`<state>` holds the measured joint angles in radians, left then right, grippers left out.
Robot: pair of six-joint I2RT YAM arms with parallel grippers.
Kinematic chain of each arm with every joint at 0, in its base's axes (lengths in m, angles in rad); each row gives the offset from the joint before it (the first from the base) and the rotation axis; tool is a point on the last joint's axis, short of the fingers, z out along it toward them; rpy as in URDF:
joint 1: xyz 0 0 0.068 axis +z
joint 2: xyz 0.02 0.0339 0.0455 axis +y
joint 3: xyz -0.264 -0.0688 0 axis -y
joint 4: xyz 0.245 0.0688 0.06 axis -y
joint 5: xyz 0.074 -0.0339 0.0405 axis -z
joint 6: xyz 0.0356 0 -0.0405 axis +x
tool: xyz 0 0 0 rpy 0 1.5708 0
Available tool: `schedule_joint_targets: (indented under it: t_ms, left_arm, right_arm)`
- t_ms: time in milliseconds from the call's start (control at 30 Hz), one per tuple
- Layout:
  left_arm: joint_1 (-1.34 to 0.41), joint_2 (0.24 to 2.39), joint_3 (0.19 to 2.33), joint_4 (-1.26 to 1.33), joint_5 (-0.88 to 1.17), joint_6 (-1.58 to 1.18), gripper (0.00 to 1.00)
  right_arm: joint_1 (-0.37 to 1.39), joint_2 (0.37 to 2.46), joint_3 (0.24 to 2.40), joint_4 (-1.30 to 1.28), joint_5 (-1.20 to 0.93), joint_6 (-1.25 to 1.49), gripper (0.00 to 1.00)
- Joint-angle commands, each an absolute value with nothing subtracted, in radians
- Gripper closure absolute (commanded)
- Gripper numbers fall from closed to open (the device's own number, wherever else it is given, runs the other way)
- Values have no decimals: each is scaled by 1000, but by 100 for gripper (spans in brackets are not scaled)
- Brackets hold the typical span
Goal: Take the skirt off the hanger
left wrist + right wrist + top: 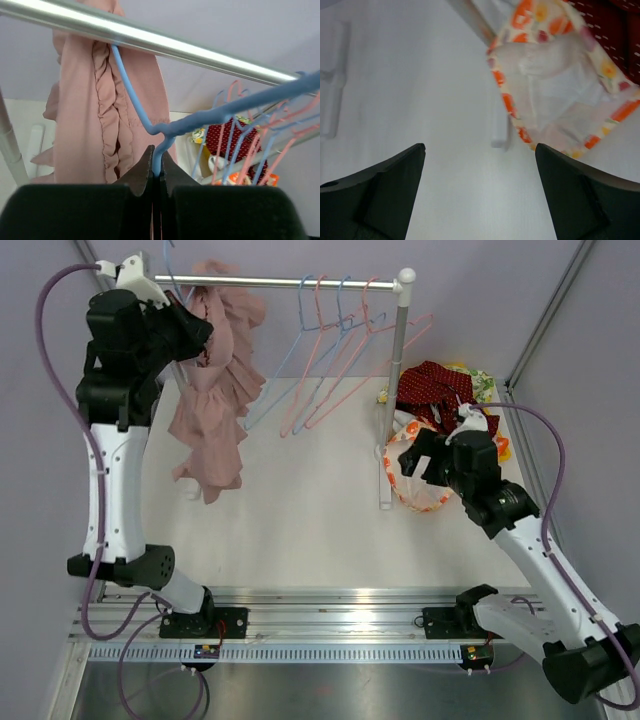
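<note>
Left hand (156,152) is pressed together, pinching the wire of one blue hanger (180,122) just below the rail (290,282). One pink skirt (212,410) hangs at the rail's left end beside that hand, draping down toward the table (300,500). Four empty hangers (330,350), blue and pink, hang at the rail's right end, apart from the skirt. Right hand (480,147) is spread wide and holds nothing, above the table just beside one orange-patterned garment (555,75). One red spotted garment (435,385) lies beyond that. Further items in the pile cannot be counted.
</note>
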<state>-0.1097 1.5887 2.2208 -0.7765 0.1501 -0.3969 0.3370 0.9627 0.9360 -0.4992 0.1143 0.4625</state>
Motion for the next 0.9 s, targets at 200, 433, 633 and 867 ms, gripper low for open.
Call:
schedule_joint_targets:
  t_ms: [200,433,633,867]
  left_arm:
    - [-123,1385,2168,-703,158,-433,100]
    - [-137,1358,2121,-686,130,-439,100]
    - [-140,1347,2106,-686,129,-448,100]
    - [-140,1313,2075,-687,121,-439,100]
  right_arm:
    - [811,1064,1455,-525,115,328,0]
    - [1273,1389,1779,-548,403,258,1]
    - [1377,1642,1928,-471,425,274,1]
    - [1379,1815,2000,-407,459,290,0]
